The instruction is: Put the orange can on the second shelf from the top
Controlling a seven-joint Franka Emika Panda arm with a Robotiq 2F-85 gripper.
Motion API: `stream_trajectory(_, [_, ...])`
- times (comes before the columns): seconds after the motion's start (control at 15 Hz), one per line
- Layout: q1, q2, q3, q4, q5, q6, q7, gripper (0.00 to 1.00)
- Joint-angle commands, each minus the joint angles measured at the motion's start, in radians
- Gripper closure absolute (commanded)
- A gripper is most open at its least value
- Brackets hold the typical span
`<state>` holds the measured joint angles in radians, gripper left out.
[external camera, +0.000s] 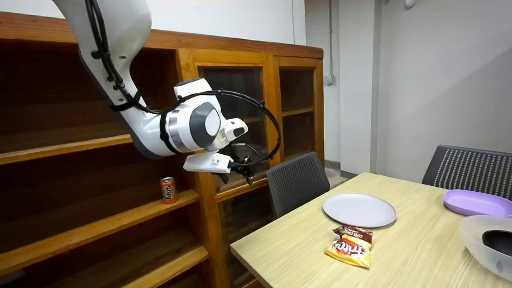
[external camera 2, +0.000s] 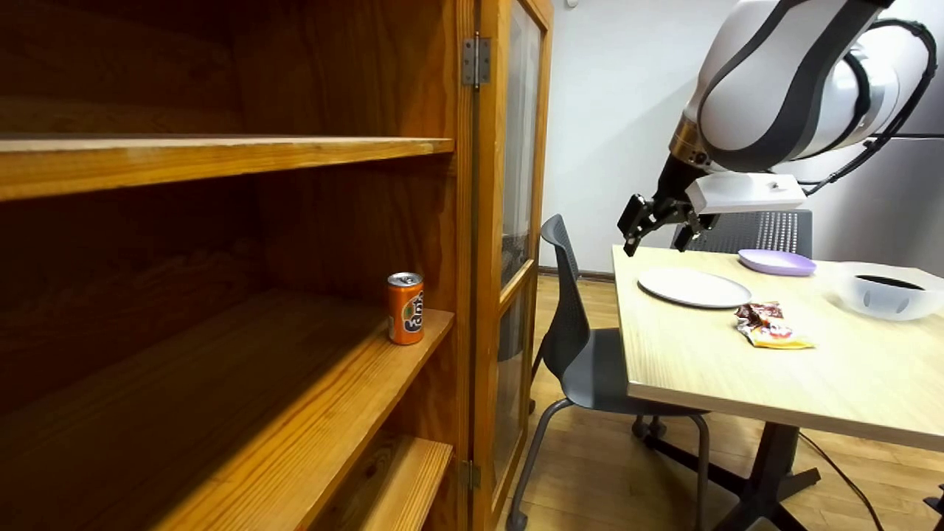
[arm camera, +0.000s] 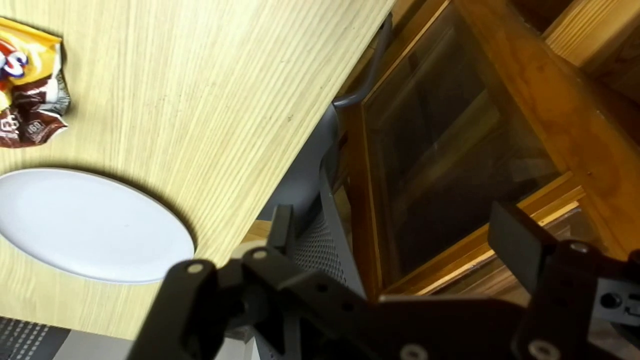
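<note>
**Unloaded gripper (external camera: 237,179) set well apart from the orange can (external camera: 169,190)**

Tool: the fingers (arm camera: 522,245) stand at wide separation, with nothing held between them. In an exterior view the arm (external camera: 154,132) enters from 11 o'clock, bends, and directs the gripper downward, toward 5 o'clock. Black cables (external camera: 263,105) arch over the gripper from 11 to 2 o'clock.

Task object: the orange can stands upright on the second shelf from the top (external camera 2: 332,428), near the front edge. In an exterior view it lies at about 9 o'clock from the gripper; a wooden post (external camera: 212,228) beside the glass-door cabinet (external camera: 270,76) shows between the two.

Surroundings: a dark chair (external camera: 298,184) stands at 3 o'clock from the gripper, between the cabinet and the table (external camera: 288,248). On the table, a white plate (external camera: 359,210) lies between 3 and 4 o'clock from the gripper. The snack packet (external camera: 352,246) lies just beside the plate, at 6 o'clock. A purple tray (external camera: 478,202) rests at 3 o'clock from the plate; a translucent bowl (external camera: 476,236) stands at 3 o'clock from the packet. Behind the tray, at 12 o'clock, is a second chair (external camera: 474,172).

Surface and room: the table top is pale, grained wood. The wall (external camera: 432,100) is light grey; the floor (external camera 2: 612,479) is wood-toned.
</note>
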<state>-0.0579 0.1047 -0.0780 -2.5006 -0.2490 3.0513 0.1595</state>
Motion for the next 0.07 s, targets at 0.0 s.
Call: stream_trajectory(0.0, [0.0, 0.0, 0.0, 0.0, 0.0, 0.0, 0.0, 0.0])
